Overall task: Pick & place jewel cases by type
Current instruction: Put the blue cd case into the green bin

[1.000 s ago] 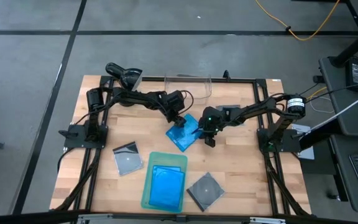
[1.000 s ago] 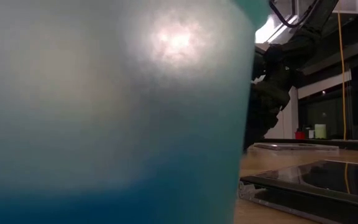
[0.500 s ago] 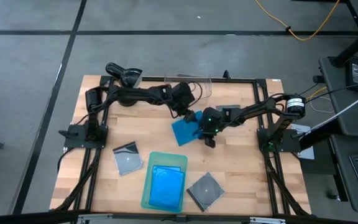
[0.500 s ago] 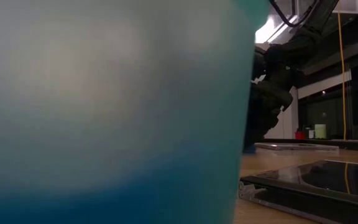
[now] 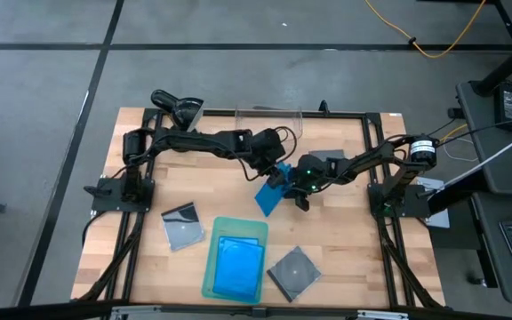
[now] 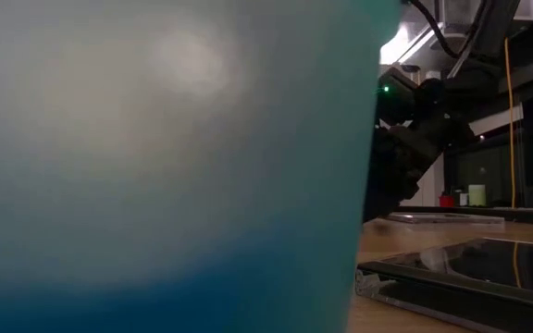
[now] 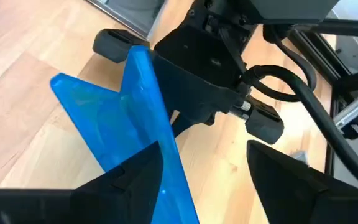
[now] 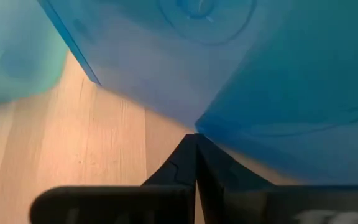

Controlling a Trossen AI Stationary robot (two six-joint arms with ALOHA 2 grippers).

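Note:
A bright blue jewel case point(image 5: 269, 194) stands tipped up steeply at the table's middle. In the left wrist view it shows as two blue faces point(image 7: 95, 121) splayed in a V; one opened case or two, I cannot tell. My left gripper point(image 5: 278, 171) hangs open over its raised edge point(image 7: 146, 93), which runs in between the fingers. My right gripper point(image 5: 288, 182) is shut, low at the case's right side. Another blue case point(image 5: 238, 267) lies in the pale green tray point(image 5: 212, 280). Two grey cases point(image 5: 182, 227) point(image 5: 293, 269) lie flat near the front. My left gripper has the blue case's raised edge point(image 7: 166, 168) against the inner side of one finger point(image 7: 138, 180); the other finger point(image 7: 281, 183) stands apart from it. The fingers slant down from the table's far left. The case leans steeply, its lower part toward the table. My right gripper's shut fingertips point(image 8: 196, 144) meet the blue case's low edge point(image 8: 194, 127), where the two blue faces join, just above the wood. They slant down from the table's right side. Whether they press the edge or only reach it, I cannot tell.
A clear bin point(image 5: 269, 120) stands at the far edge, behind the left arm. A grey case point(image 5: 332, 157) lies under the right arm. The low view is mostly blocked by the tray's wall point(image 6: 155, 166), with a dark case point(image 6: 470, 277) beside it.
My left gripper has risen and gone toward the table's right edge. The blue case, which lay nearly flat on the wood, has tipped up: its far edge has come up with the gripper while its near part has stayed low.

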